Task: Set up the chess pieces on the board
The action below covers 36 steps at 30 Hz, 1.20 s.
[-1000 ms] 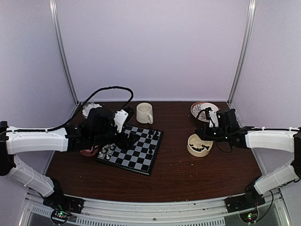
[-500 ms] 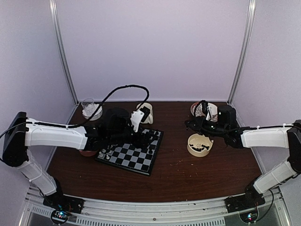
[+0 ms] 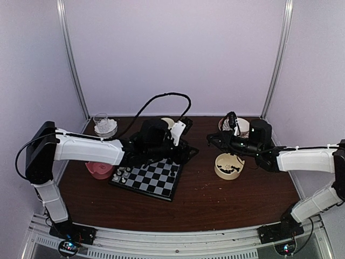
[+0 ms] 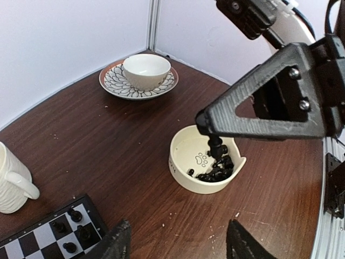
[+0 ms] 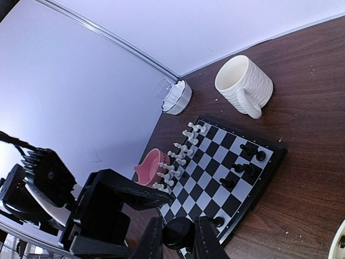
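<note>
Chess pieces (image 5: 178, 154) on the board (image 5: 215, 162): the white pieces (image 3: 123, 174) stand in two rows along the edge beside the pink bowl (image 3: 97, 170). A handful of black pieces (image 5: 249, 151) stand on the opposite side, unevenly spaced, with one alone near the corner closest to the right wrist camera. The loose black pieces (image 4: 215, 171) lie in the cream bowl (image 4: 186, 145), the one with the paw print. It sits on the table (image 3: 215, 199) to the right of the board, apart from it.

Your left gripper (image 4: 178, 237) is over the board's far right corner, facing the cream bowl. Its fingers (image 4: 119, 243) are spread, with nothing between them and nothing in hand.

Your right gripper (image 5: 178, 222) is nearly closed and pinches one black piece (image 5: 178, 234) between its fingers. It hangs in the air over the gap between the board and the cream bowl, touching neither. In the left wrist view you see that piece as a dark stub under the fingertip, lined up above the bowl.

Around it:
- The ribbed mug (image 5: 242, 86) is just past the board's far edge.
- The glass dish (image 3: 104, 125) with white lumps is at the far left.
- The cup (image 4: 146, 70) sits on its patterned saucer (image 4: 113, 83) at the far right.
</note>
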Tool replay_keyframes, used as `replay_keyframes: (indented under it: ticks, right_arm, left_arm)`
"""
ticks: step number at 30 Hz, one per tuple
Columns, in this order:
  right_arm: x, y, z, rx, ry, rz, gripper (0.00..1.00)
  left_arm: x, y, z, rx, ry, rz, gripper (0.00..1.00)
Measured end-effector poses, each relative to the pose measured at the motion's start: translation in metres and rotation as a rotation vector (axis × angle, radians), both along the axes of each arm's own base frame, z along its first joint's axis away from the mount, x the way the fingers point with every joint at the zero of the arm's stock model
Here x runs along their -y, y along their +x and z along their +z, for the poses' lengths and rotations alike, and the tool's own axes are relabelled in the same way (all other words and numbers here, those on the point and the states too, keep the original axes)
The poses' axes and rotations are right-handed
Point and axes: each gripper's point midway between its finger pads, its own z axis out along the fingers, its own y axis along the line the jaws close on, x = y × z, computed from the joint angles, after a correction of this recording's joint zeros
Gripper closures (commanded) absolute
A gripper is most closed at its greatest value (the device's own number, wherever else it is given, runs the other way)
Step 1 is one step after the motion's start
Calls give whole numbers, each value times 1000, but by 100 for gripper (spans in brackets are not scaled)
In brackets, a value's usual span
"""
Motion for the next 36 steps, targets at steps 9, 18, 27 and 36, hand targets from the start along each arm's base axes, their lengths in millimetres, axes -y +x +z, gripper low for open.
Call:
replay_keyframes:
  ticks: [9,18,27,36]
  right_arm:
    - [-7,-13,21,55,22,34,93]
    - [-11,-18,22,72,21,57,94]
    - [-16,-21,22,82,23,77,94]
    - [-19,-24,23,101,17,94,94]
  left_arm:
    - [25,0,6,42,-26,-84,54]
    - [36,-6,19,91,-82,-138,61]
    - [37,-6,14,86,-77,-148,64]
    - [38,-7,14,85,-75,-150,73]
